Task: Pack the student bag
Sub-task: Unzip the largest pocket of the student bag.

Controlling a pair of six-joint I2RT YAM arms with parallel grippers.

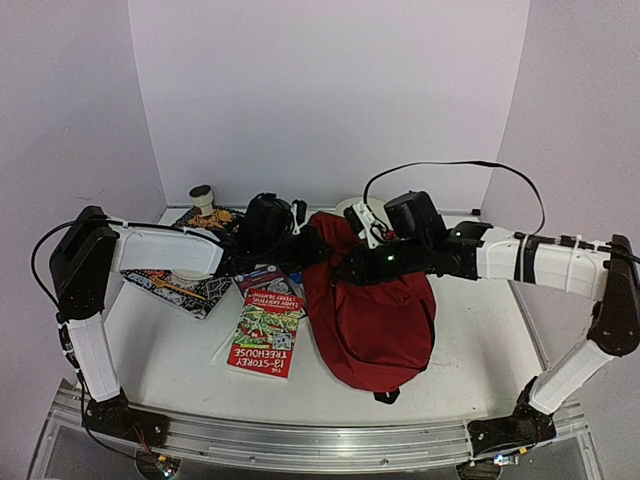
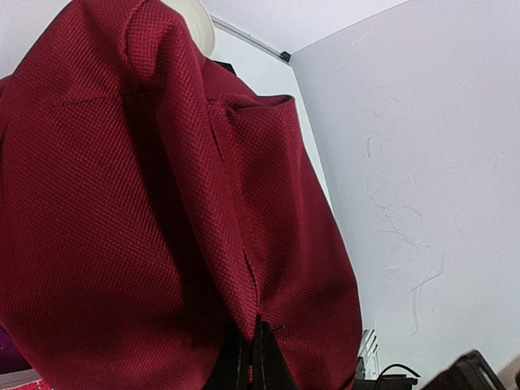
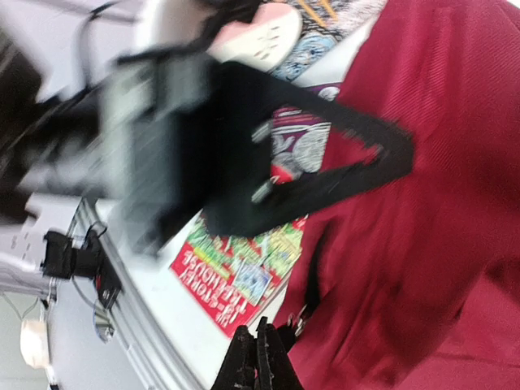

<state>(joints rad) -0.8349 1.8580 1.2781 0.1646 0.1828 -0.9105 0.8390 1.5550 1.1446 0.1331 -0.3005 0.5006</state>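
Note:
The student bag (image 1: pixel 375 315) is a dark-red backpack lying in the middle of the table. Its upper left edge is lifted by my left gripper (image 1: pixel 318 245). In the left wrist view the left gripper (image 2: pixel 253 349) is shut on a fold of the bag's red fabric (image 2: pixel 146 203), which fills that view. My right gripper (image 1: pixel 342 270) reaches across the bag's upper part. In the blurred right wrist view, the right gripper (image 3: pixel 262 351) is shut. A black zipper strap with a metal pull (image 3: pixel 302 313) lies just beside its tips, and nothing shows between them.
A red "13-Storey Treehouse" book (image 1: pixel 266 335) lies left of the bag, with another book (image 1: pixel 270 285) above it. Patterned books (image 1: pixel 185 290) and a small roll (image 1: pixel 203 195) sit at the back left. A white round object (image 1: pixel 350 206) is behind the bag.

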